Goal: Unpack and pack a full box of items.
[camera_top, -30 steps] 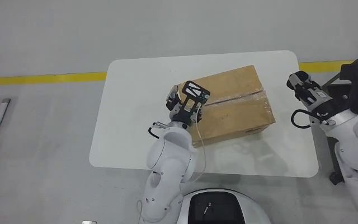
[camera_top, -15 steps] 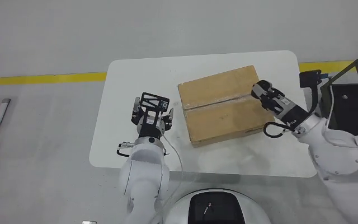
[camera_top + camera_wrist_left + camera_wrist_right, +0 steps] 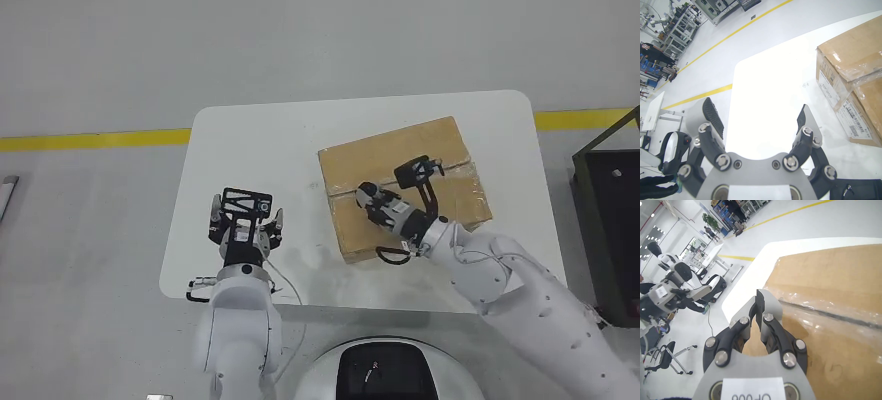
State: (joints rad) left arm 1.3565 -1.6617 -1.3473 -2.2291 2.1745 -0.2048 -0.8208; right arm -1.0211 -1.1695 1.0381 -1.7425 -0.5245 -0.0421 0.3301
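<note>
Where the grey floor (image 3: 100, 60) carries one yellow line (image 3: 90, 140), one white table (image 3: 250, 150) with rounded corners stands, and a dark rack (image 3: 605, 230) sits off its right side. Shelving (image 3: 677, 20) fills the hall in the background of the left wrist view. The right wrist view has one wheeled office chair (image 3: 668, 357) and another white table (image 3: 713, 253).

One brown cardboard box (image 3: 400, 160) lies closed and slightly askew on the right half of the table. A single strip of clear tape (image 3: 829, 311) runs along its top seam, and one barcode label (image 3: 853, 121) is stuck on its left end.

Two arms are over the table. The left gripper (image 3: 757, 111) hangs above bare tabletop, well apart from the box, with its jaws spread wide and nothing between them. The right gripper (image 3: 758, 302) is above the box's top near its left end, just beside the taped seam. Its jaws are pressed together on nothing, and whether the tips touch the cardboard cannot be told.

A second ago the left gripper was at the box's left top edge. It has since drawn back to the left, towards the robot. The right gripper was then above the table near its right edge, reached the box's right end half a second ago, and has now crossed over the lid. The box has not shifted.
</note>
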